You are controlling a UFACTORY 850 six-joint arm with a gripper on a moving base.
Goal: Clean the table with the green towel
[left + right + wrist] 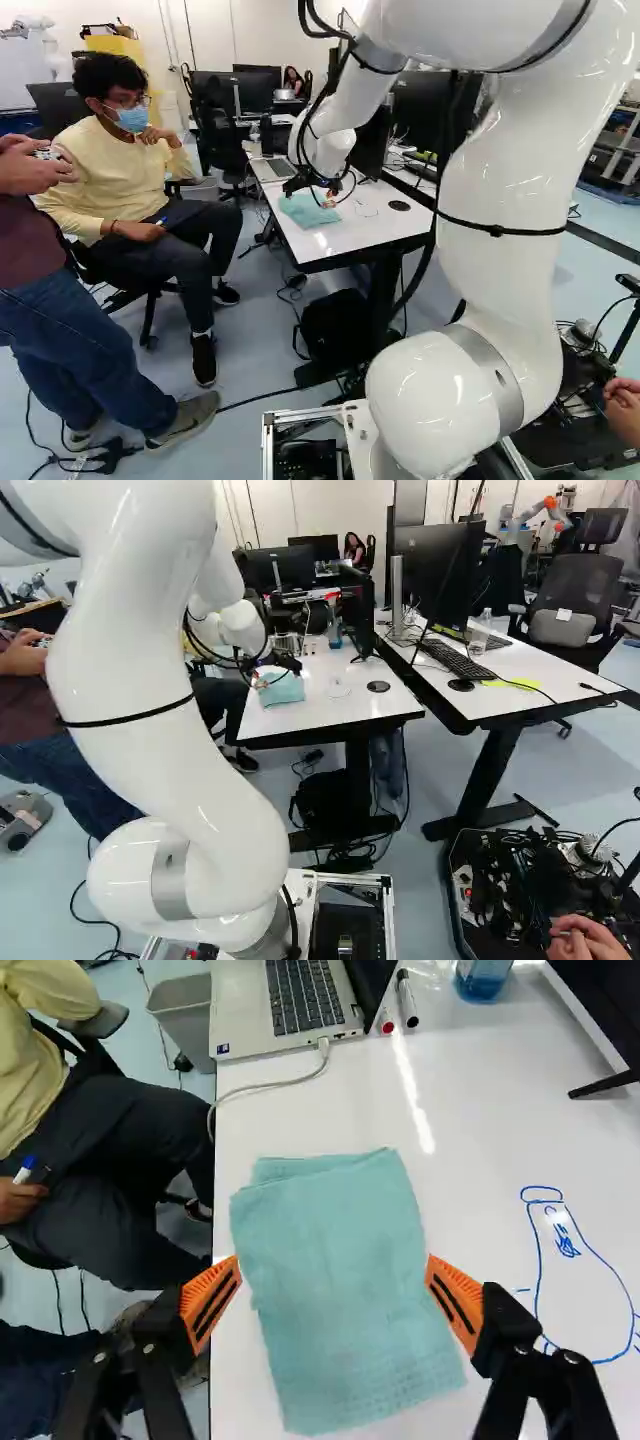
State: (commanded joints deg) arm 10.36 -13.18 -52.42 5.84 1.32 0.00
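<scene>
Our tool, at the end of the white arm, hangs above the tabletop, its two orange-padded fingers apart and nothing clamped between them. Below, the green towel lies folded and flat on the white surface, close to the edge beside a gray bin; its upper layers sit slightly askew. In our wrist view, the fingers frame the cloth from either side. A bottle-like outline in blue ink marks the surface on the side of the towel away from the bin. Ahead of the cloth we see an open laptop with a pale cable plugged in, two markers beside it, and a container of blue liquid just past them.
</scene>
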